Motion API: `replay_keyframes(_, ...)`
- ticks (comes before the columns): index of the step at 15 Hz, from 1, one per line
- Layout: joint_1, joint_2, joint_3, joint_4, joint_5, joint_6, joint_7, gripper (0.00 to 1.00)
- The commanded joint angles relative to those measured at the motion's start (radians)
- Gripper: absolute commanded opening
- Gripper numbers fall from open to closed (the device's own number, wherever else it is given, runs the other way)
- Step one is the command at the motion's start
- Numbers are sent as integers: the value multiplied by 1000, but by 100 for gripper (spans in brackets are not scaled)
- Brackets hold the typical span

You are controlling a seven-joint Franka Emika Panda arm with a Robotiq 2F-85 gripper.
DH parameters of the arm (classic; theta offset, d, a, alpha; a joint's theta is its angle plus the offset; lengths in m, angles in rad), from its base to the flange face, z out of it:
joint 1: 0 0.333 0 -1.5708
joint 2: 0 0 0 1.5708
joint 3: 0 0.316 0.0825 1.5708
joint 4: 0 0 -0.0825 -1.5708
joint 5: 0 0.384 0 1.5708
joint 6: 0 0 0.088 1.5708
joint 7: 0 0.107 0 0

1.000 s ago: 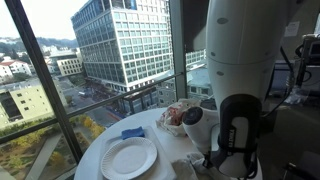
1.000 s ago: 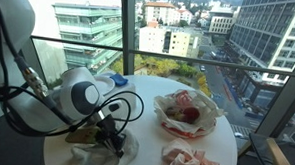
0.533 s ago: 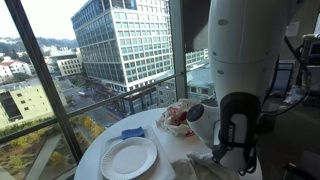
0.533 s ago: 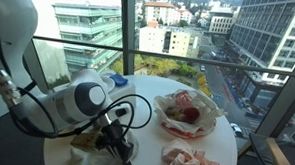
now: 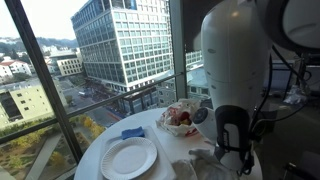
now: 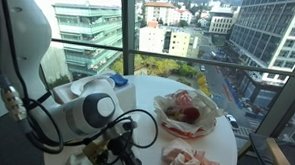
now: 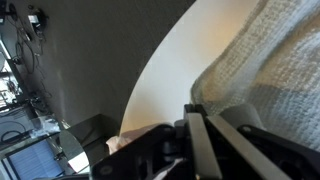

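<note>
My gripper (image 6: 123, 157) is down at the round white table (image 6: 147, 103), at the near edge in an exterior view. In the wrist view its two fingers (image 7: 196, 112) lie pressed together with no gap, tips against the edge of a white knitted cloth (image 7: 270, 60). Nothing shows between the fingers. The cloth lies crumpled under the gripper (image 6: 88, 142). In an exterior view the gripper (image 5: 226, 163) is low beside the cloth (image 5: 197, 165), largely hidden by the arm.
A white plate (image 5: 128, 157) and a blue item (image 5: 133, 133) lie near the window. A paper-lined bowl with red food (image 6: 185, 113) stands at the middle; it also shows in an exterior view (image 5: 180, 116). A pinkish cloth (image 6: 191, 160) lies by the table's edge. Glass wall behind.
The arm has swung along the table's edge, carrying the gripper further across the cloth. The plate, bowl and blue item have not moved.
</note>
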Motion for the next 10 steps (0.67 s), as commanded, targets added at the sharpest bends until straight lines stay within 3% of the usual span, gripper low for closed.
replay_keyframes(1,-19,65,-4,36,32,-40,67,1)
replay_keyframes(5,-16,109,-18,59,23,-83,137,1)
replay_keyframes(6,-28,94,-11,63,27,-101,148,29)
replay_keyframes(7,-41,73,-3,65,23,-117,146,29)
replay_keyframes(10,15,33,-30,60,-16,-157,155,50)
